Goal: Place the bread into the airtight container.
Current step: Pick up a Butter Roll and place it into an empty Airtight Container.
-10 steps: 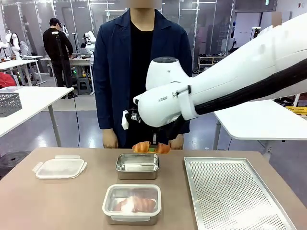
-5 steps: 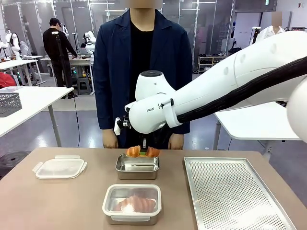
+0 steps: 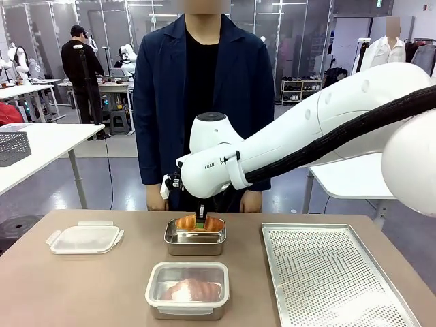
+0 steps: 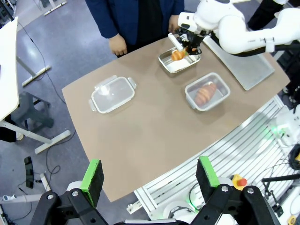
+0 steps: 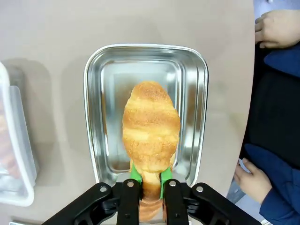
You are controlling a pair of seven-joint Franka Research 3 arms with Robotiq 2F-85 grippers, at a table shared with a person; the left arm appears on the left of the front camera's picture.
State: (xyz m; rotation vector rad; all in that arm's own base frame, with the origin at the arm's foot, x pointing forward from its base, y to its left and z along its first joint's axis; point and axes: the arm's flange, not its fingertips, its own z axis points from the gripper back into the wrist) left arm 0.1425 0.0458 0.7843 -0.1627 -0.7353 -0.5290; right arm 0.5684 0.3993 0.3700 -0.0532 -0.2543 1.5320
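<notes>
My right gripper is clamped on one end of the bread, which its wrist camera places over the middle of the open steel container; the front camera shows it about at rim height. My left gripper hangs high above the table, jaws apart, empty.

Brown table, plain matte top, carried four things. A clear plastic lid with side clips lay flat at the robot's left. An open steel container stood mid-table toward the far edge. A second container stood just in front of it on the near side, not touching. A perforated metal tray lay flat at the right.
</notes>
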